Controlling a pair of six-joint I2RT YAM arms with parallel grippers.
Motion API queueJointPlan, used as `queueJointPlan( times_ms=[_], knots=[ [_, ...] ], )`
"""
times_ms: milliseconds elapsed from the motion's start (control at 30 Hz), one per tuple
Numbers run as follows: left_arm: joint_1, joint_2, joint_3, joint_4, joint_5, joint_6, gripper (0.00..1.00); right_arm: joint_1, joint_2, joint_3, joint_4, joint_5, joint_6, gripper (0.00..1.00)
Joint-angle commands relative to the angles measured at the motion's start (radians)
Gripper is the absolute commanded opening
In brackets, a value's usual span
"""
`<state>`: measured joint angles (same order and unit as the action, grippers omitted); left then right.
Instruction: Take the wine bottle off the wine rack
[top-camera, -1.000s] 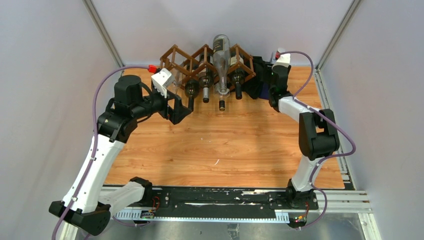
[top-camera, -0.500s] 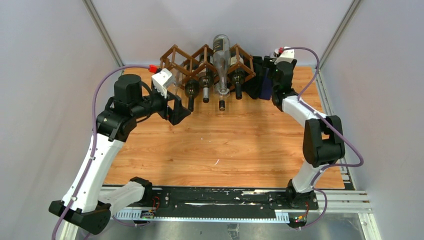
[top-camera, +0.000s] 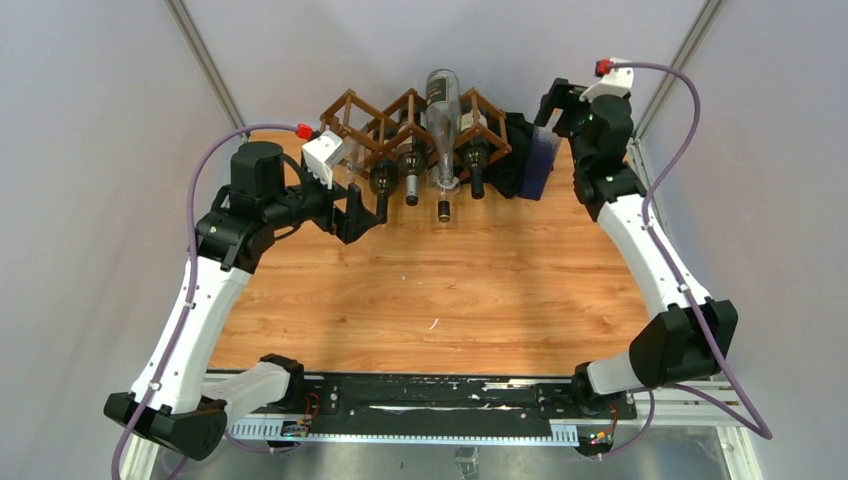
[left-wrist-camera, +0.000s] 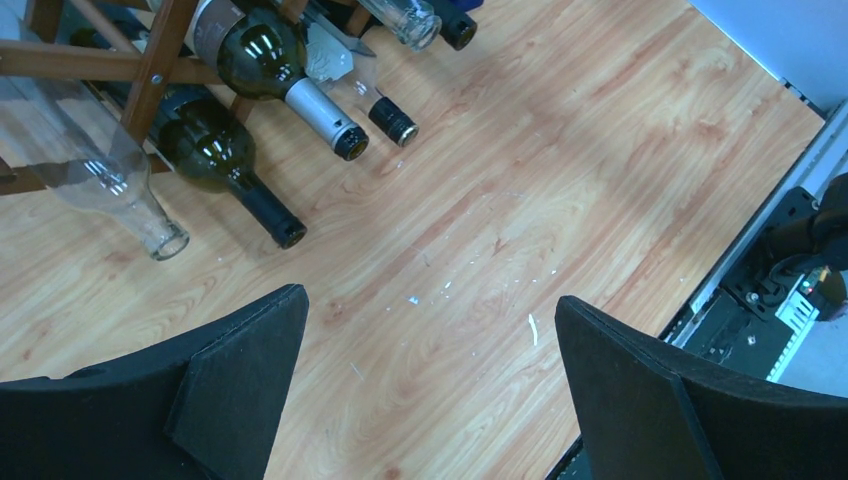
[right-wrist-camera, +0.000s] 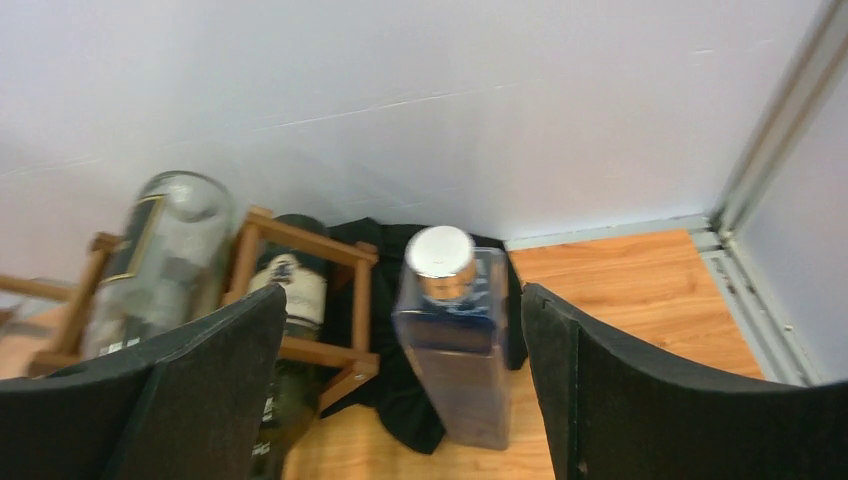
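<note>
One blue square bottle (right-wrist-camera: 455, 335) stands upright on the tabletop (top-camera: 450, 290) just right of the wine rack (top-camera: 350, 97), below our right gripper (right-wrist-camera: 403, 300), jaws spread and empty; we judge it off the rack. Our left gripper (left-wrist-camera: 430, 300), jaws likewise spread, hovers near the rack's left end, where several bottles (left-wrist-camera: 215, 150) lie racked.

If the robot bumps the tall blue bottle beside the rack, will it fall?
Probably: the blue bottle stands upright, tall and narrow, so it may tip. Its flat sides suggest it would not roll. It looks glassy, perhaps breakable.
</note>
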<state>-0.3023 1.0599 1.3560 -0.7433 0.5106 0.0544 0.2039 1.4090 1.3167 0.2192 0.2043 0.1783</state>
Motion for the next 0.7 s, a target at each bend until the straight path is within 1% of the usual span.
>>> queueJointPlan(
  times_ms=[0, 67, 133, 200, 233, 267, 333, 400, 500, 667],
  knots=[
    [0.013, 0.014, 0.027, 0.011, -0.025, -0.016, 1.0, 0.067, 0.017, 0.156, -0.352, -0.108, 0.084, 0.9],
    [0.014, 0.018, 0.027, 0.015, -0.029, -0.016, 1.0, 0.103, 0.028, 0.188, -0.398, -0.152, 0.111, 0.87],
    [0.014, 0.017, 0.026, 0.02, -0.028, -0.016, 1.0, 0.144, 0.041, 0.206, -0.421, -0.186, 0.131, 0.87],
    [0.014, 0.012, 0.021, 0.027, -0.026, -0.006, 1.0, 0.205, 0.071, 0.235, -0.447, -0.188, 0.126, 0.87],
    [0.014, 0.009, 0.018, 0.031, -0.027, -0.001, 1.0, 0.232, 0.092, 0.254, -0.461, -0.189, 0.12, 0.87],
    [0.014, 0.008, 0.016, 0.032, -0.026, 0.001, 1.0, 0.253, 0.116, 0.281, -0.481, -0.232, 0.121, 0.87],
    [0.014, 0.005, 0.022, 0.029, -0.005, 0.009, 1.0, 0.282, 0.18, 0.34, -0.518, -0.256, 0.125, 0.87],
    [0.014, -0.003, 0.026, 0.032, 0.018, 0.007, 1.0, 0.294, 0.244, 0.392, -0.566, -0.272, 0.145, 0.86],
    [0.014, -0.017, 0.029, 0.04, 0.038, -0.001, 1.0, 0.296, 0.321, 0.434, -0.578, -0.325, 0.181, 0.83],
    [0.014, -0.043, 0.018, 0.043, 0.037, 0.016, 1.0, 0.297, 0.429, 0.511, -0.61, -0.36, 0.2, 0.78]
  ],
)
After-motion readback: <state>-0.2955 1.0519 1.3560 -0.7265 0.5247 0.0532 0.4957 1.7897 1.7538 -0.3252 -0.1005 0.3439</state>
